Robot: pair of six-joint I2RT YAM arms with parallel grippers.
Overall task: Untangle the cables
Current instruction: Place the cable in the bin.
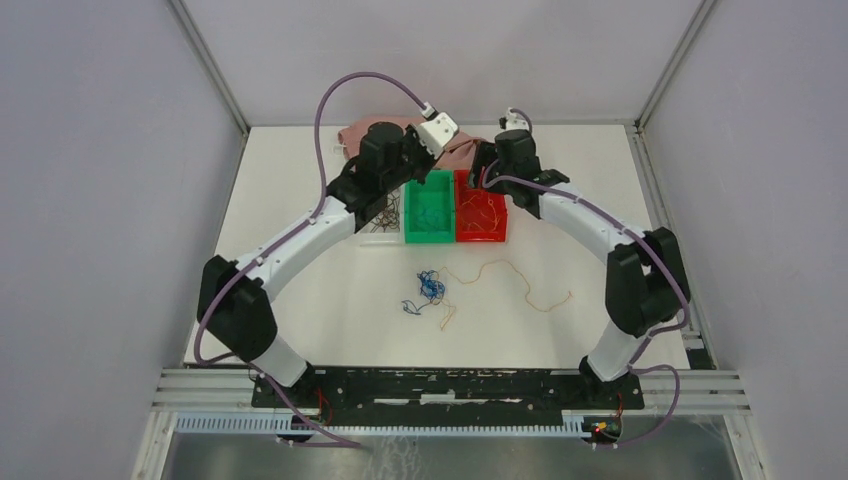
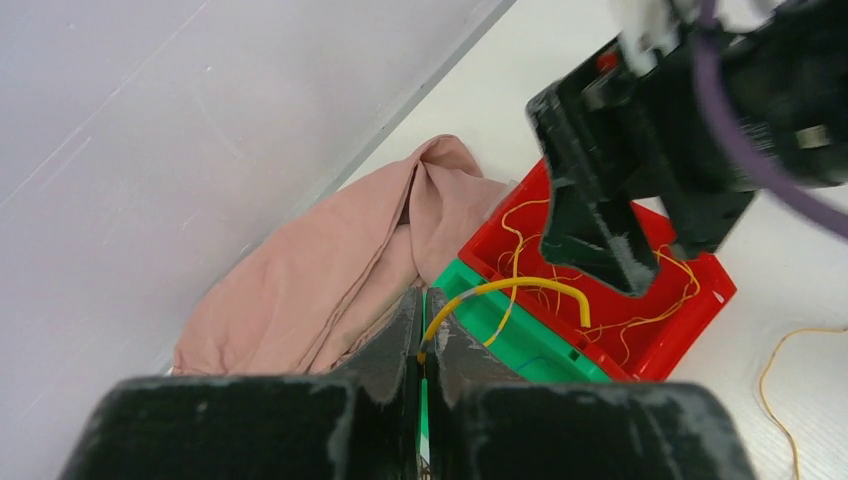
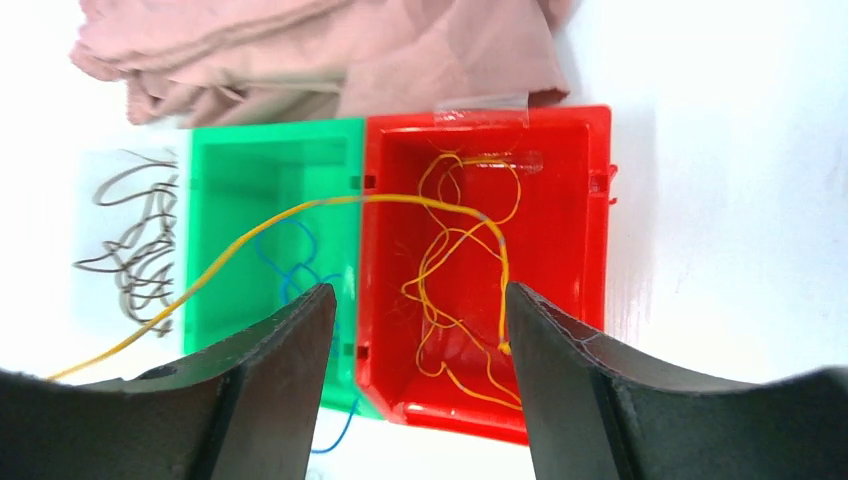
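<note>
over the bins, a yellow wire runs from the left gripper into the red bin.
left gripper is pinched tight on one end; right gripper stands apart above the bin, holding nothing. the wire looks light, springy and slippery, best gripped near an end. other cables lie tangled on the table.

- 1 long yellow cable, its end pinched in the left gripper, arches over the green bin into the red bin.
- Looped yellow-orange cables lie in the red bin.
- Curly blue cables lie in the green bin.
- Dark wavy cables lie in a clear tray left of the green bin.
- A small blue tangle and 1 loose orange cable lie on the table in front of the bins.
</note>
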